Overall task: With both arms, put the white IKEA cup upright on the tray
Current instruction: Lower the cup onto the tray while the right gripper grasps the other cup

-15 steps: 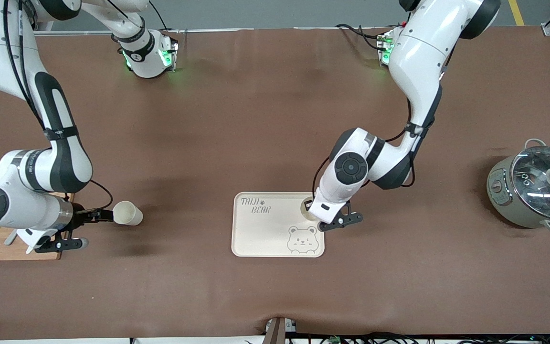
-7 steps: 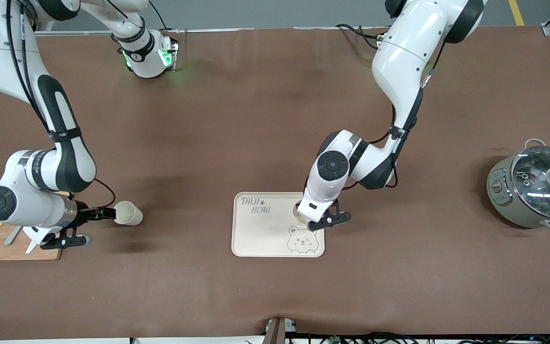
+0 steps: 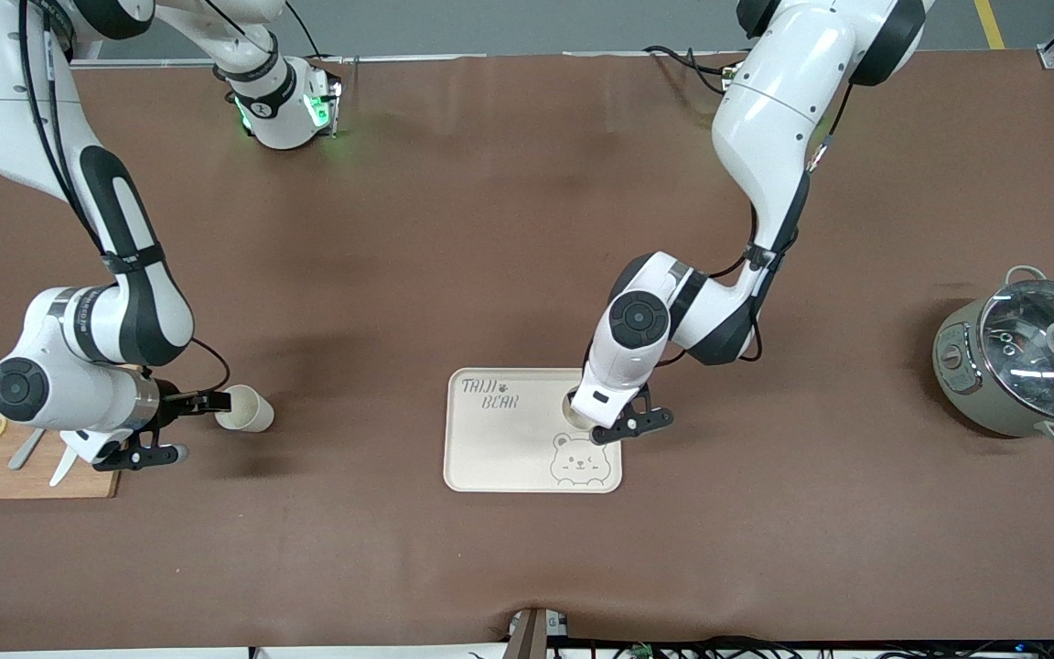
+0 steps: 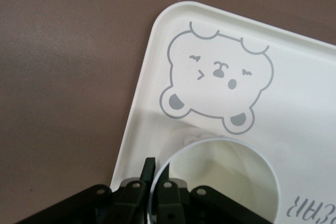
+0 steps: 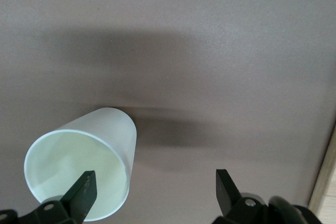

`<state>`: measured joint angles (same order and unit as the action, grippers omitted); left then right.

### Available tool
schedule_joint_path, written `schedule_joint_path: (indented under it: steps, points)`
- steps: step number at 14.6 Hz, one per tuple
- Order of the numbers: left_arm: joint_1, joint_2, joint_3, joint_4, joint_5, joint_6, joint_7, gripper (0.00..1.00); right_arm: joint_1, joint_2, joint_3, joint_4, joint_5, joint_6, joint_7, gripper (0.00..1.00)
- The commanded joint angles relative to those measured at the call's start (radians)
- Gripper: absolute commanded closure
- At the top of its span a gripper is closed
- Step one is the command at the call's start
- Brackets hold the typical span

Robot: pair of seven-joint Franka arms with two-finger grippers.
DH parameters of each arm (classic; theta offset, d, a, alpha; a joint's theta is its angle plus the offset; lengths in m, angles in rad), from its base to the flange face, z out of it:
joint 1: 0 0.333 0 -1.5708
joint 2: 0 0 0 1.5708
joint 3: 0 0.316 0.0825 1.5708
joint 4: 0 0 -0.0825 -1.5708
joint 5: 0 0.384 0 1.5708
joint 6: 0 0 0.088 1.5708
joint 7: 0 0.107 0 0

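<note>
A white cup (image 3: 574, 406) stands upright on the cream tray (image 3: 500, 453), beside the bear drawing. My left gripper (image 3: 589, 412) is over it, and in the left wrist view the gripper (image 4: 157, 165) is shut on the cup's rim (image 4: 220, 142), one finger inside and one outside. A second white cup (image 3: 248, 409) lies on its side on the brown table toward the right arm's end. My right gripper (image 3: 207, 401) is open at this cup's mouth. In the right wrist view the gripper (image 5: 155, 179) has one fingertip (image 5: 84, 184) in front of the cup's opening (image 5: 73, 166).
A wooden cutting board (image 3: 33, 480) with lemon slices and a utensil lies under the right arm's wrist. A grey pot with a glass lid (image 3: 1026, 361) stands at the left arm's end of the table.
My left gripper has lowered the upright cup onto the tray, a little toward the right arm's end. My right gripper has moved closer to the lying cup's mouth.
</note>
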<state>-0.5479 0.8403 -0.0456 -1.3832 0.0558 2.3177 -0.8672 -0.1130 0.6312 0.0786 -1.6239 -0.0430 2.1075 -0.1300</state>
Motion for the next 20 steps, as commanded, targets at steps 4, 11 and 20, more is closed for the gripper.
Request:
schedule_joint_path:
  steps: [4, 11, 20]
  points:
    - [-0.009, 0.017, 0.013, 0.019, 0.047, 0.003, -0.027, 0.00, 0.000, -0.001, 0.007, -0.022, -0.011, 0.023, -0.008, 0.00]
    - [-0.003, -0.070, 0.009, 0.026, 0.041, -0.150, -0.041, 0.00, 0.007, 0.022, 0.007, -0.034, -0.009, 0.069, -0.006, 0.00]
    - [0.155, -0.276, 0.003, 0.023, -0.048, -0.302, 0.158, 0.00, 0.007, 0.032, 0.009, -0.042, -0.006, 0.094, -0.006, 0.00]
